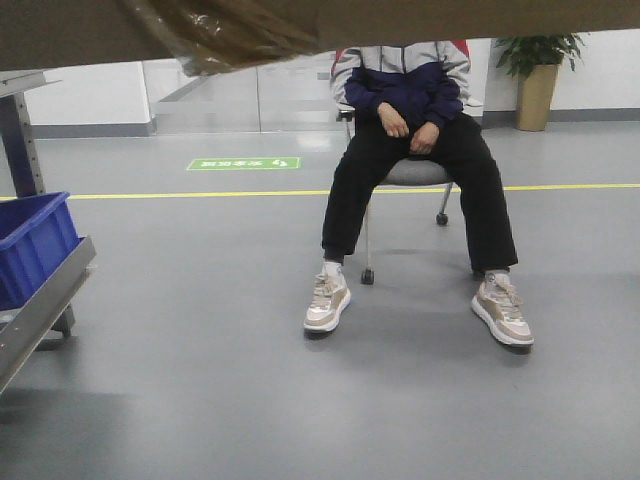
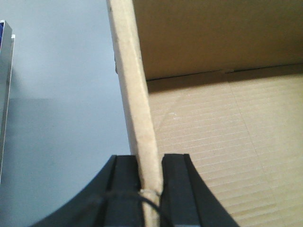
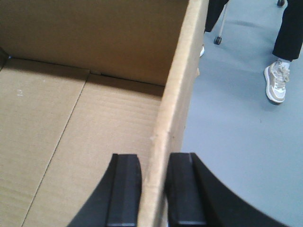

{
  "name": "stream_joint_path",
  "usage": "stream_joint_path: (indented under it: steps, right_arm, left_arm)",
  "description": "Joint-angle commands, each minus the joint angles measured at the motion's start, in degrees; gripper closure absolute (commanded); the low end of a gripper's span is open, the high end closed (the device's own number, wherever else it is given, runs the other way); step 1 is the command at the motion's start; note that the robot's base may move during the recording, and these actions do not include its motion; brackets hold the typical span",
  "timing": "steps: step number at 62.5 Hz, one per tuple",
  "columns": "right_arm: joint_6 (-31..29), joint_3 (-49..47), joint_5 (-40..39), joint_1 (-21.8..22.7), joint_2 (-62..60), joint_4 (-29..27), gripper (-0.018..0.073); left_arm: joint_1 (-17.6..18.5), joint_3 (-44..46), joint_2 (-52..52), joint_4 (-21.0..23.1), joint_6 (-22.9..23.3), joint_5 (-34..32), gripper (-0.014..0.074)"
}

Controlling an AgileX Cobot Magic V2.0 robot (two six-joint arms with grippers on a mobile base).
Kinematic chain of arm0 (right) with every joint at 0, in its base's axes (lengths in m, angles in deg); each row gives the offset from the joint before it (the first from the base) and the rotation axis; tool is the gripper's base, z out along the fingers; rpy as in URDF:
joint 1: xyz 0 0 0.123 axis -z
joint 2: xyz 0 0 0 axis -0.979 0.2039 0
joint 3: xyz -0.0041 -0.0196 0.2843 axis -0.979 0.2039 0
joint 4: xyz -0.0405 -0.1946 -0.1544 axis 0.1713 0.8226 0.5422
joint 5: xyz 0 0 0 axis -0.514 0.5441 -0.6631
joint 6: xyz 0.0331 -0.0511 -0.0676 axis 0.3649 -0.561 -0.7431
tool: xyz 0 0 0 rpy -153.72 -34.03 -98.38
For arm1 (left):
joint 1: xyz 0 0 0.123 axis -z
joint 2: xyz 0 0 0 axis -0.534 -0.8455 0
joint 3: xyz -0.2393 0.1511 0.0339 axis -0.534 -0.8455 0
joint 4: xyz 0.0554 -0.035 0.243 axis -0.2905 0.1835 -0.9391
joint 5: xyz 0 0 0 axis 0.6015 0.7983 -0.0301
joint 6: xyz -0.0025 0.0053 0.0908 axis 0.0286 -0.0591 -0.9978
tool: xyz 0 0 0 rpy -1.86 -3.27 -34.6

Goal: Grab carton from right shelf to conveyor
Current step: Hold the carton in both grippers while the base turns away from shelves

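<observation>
I am clamping the carton [image 2: 222, 127] by its two opposite side walls, with my left gripper [image 2: 150, 165] and right gripper [image 3: 154, 163] each squeezed tight on one wall. That is sharing its width evenly as it hangs above the floor [image 1: 200, 380]. No conveyor is showing.

Warehouse-type hall. Yellow taped lane line [image 1: 200, 194] on smooth grey floor [image 1: 200, 380]. Green rectangular floor sign [image 1: 243, 163] behind it, blue plastic bin [image 1: 35, 245] before it.
</observation>
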Motion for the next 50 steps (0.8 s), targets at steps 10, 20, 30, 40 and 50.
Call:
stream_joint_path:
  steps: [10,20,30,40,50]
  right_arm:
    - [-0.04,-0.20,-4.19,-0.19,-0.32,-1.24,0.0628]
    - [-0.04,-0.20,-4.19,-0.19,-0.32,-1.24,0.0628]
    - [-0.04,-0.20,-4.19,-0.19,-0.32,-1.24,0.0628]
    - [-0.04,-0.20,-4.19,-0.19,-0.32,-1.24,0.0628]
    - [-0.04,-0.20,-4.19,-0.19,-0.32,-1.24,0.0628]
  left_arm:
    - [0.77,0.30,0.40,2.47,-0.17,-2.10,0.0613]
    - [0.77,0.30,0.40,2.47,-0.17,-2.10,0.0613]
    - [0.77,0.30,0.40,2.47,-0.17,-2.10,0.0613]
    - [0.77,0.30,0.40,2.47,-0.17,-2.10,0.0613]
    - [0.77,0.30,0.40,2.47,-0.17,-2.10,0.0613]
